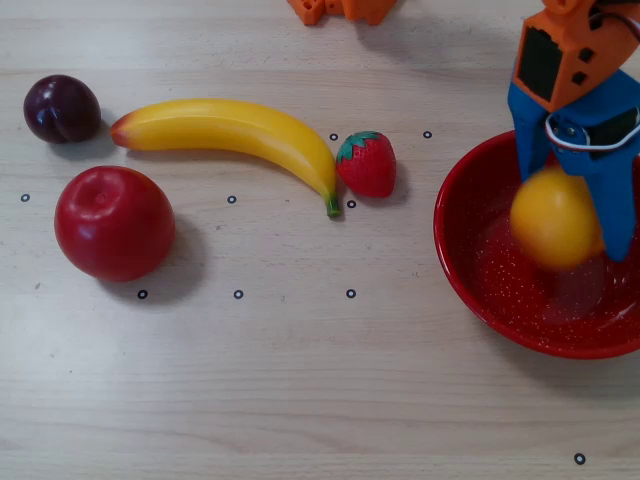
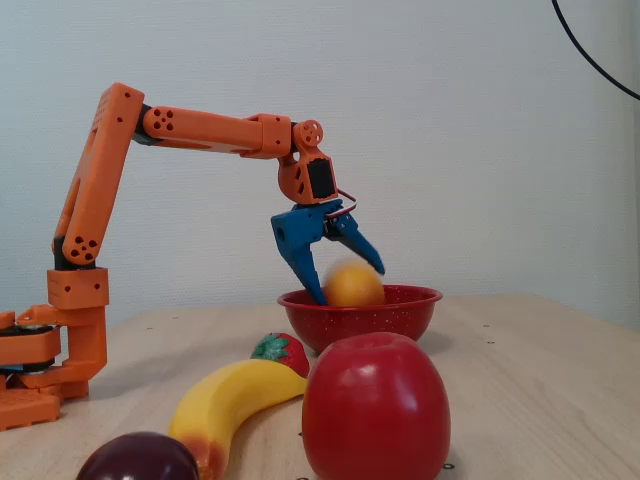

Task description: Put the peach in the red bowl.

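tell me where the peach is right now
The round yellow-orange peach is over the large glossy red bowl at the right of the overhead view, between the blue gripper fingers; in the fixed view it sits at the bowl's rim level.
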Motion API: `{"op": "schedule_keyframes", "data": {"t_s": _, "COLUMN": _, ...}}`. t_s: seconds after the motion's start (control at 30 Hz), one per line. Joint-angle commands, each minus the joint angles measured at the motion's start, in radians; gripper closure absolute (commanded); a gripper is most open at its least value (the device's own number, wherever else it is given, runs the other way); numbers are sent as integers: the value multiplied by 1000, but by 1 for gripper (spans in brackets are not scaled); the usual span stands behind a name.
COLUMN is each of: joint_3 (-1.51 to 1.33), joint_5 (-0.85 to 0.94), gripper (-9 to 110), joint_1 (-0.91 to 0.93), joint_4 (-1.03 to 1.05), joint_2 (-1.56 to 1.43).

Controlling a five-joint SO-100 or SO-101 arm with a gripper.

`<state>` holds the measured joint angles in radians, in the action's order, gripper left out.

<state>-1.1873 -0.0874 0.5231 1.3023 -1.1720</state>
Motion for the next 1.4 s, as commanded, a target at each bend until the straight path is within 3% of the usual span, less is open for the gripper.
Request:
{"op": "schedule_keyframes", "data": {"t_s": 0.0, "joint_3": 54, "joint_5": 17, "gripper": 54, "joint_1": -25, "joint_4": 18, "joint_2": -66}}
{"op": "schedule_keyframes", "data": {"t_s": 0.2, "joint_3": 124, "joint_5": 37, "gripper": 55, "joint_1": -29, "joint_4": 74, "joint_2": -84}}
{"op": "schedule_keyframes", "data": {"t_s": 0.6, "joint_3": 143, "joint_5": -17, "gripper": 100, "joint_1": -110, "joint_4": 83, "joint_2": -377}}
{"op": "schedule_keyframes", "data": {"t_s": 0.8, "joint_3": -138, "joint_5": -28, "gripper": 101, "joint_1": -158, "joint_4": -3, "joint_2": -669}}
{"op": "schedule_keyframes", "data": {"t_s": 1.0, "joint_3": -643, "joint_5": -83, "gripper": 101, "joint_1": -230, "joint_4": -238, "joint_2": -1101}}
{"op": "schedule_keyframes", "data": {"t_s": 1.37, "joint_3": -1310, "joint_5": -80, "gripper": 101, "joint_1": -434, "joint_4": -399, "joint_2": -1680}}
